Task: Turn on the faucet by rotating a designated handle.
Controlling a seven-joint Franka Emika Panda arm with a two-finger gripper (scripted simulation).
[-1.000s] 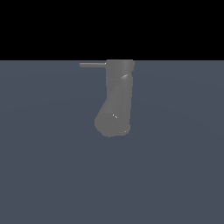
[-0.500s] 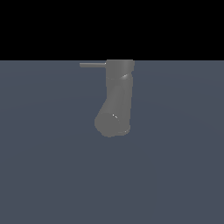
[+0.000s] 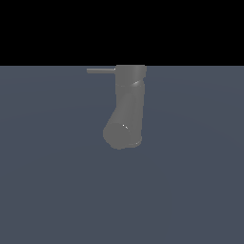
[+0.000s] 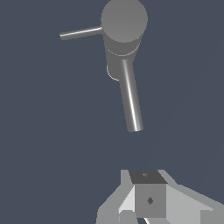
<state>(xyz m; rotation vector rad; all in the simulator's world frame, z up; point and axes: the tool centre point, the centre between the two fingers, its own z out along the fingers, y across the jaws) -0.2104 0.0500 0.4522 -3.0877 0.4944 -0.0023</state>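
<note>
One faucet [image 3: 126, 107] at mid-surface, handle [image 3: 101, 70] untouched. Tool [image 4: 148, 205] well apart, open or closed unclear. Approach step; next reach handle, push sideways.

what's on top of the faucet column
Nothing sits on the faucet: its flat round top is bare. The handle sticks out sideways beside it. Its underside is hidden.

Dim, flat, sharp renders; faint glints on the faucet [image 3: 125, 107].
</note>
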